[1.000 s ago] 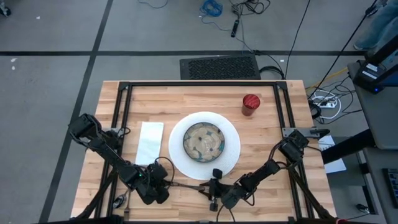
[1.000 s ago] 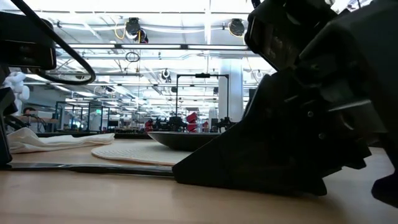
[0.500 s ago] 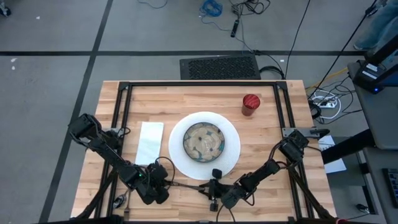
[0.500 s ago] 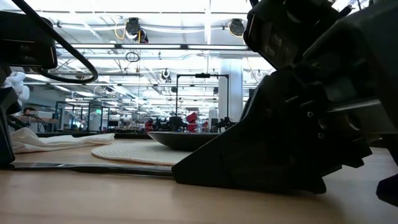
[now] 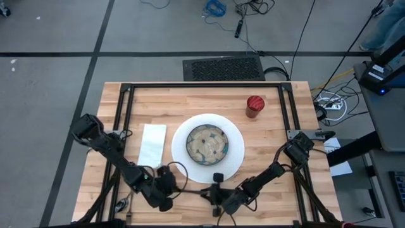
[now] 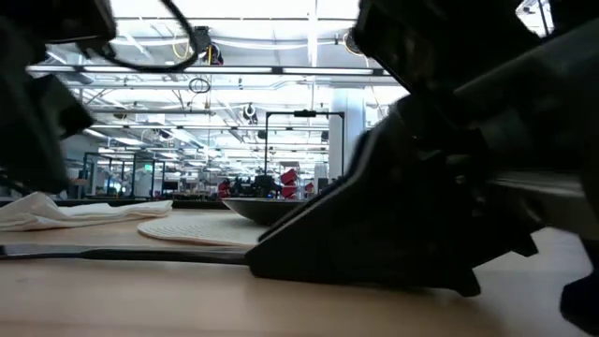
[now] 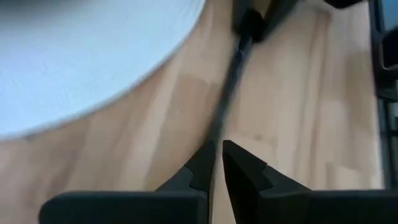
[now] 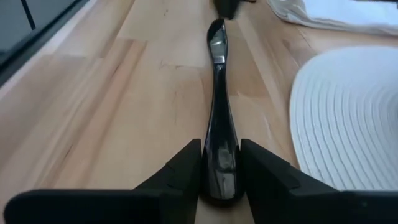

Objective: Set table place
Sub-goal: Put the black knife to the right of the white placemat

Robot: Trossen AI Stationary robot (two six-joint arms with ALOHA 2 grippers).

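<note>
Gripping the handle of a dark knife (image 8: 217,124) lying flat on the bench (image 5: 272,136), our right end effector (image 8: 219,163) sits clamped near the front edge, just beside the white placemat (image 5: 235,155) holding the patterned bowl (image 5: 207,144). Our left end effector (image 7: 216,163) is pinched together, off the knife's blade end.

The table (image 5: 272,136) is pale butcher-block wood, smooth and matt, its planks plainly jointed, framed in black metal. The white placemat is finely ribbed (almost woven-looking up close). The utensil (image 8: 219,140) between the right gripper's fingers (image 8: 180,171) is dark, glossy metal. The napkin (image 5: 152,145) is soft white cloth; the fingers look like matt black plastic.
</note>
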